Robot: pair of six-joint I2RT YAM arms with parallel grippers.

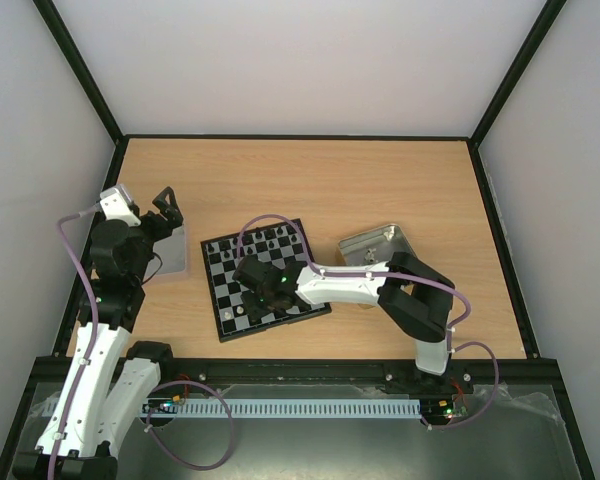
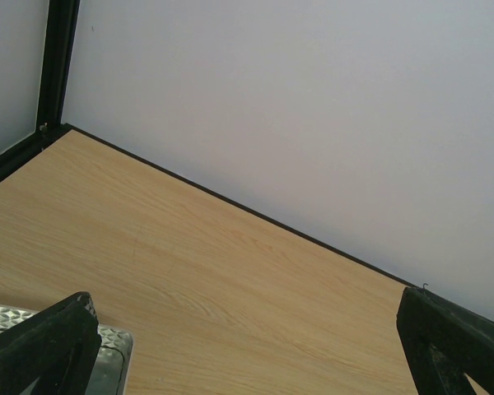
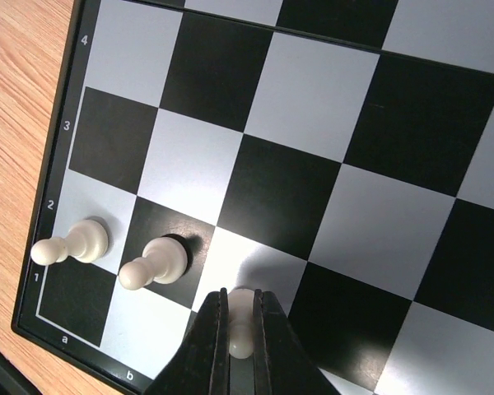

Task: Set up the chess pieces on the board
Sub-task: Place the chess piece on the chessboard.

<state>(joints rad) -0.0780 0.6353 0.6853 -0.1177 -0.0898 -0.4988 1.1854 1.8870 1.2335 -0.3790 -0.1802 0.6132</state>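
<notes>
Pinching a white pawn point(image 3: 241, 336), the right gripper point(image 3: 241, 303) could topple the neighbouring pawn point(image 3: 154, 265) if it drifts sideways

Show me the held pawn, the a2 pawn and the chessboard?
held pawn point(image 3: 241, 327): right wrist view, its body.
a2 pawn point(image 3: 81, 242): right wrist view, its body.
chessboard point(image 3: 280, 197): right wrist view, a bare black square.

The board point(image 3: 337, 206) showed black and silver-grey checks inside a thin black border. Two pawns point(image 3: 152, 263) on the board were cream, as was a third pawn point(image 3: 241, 329) near its edge. The table point(image 3: 16, 107) beside the board was pale wood-grain.
</notes>
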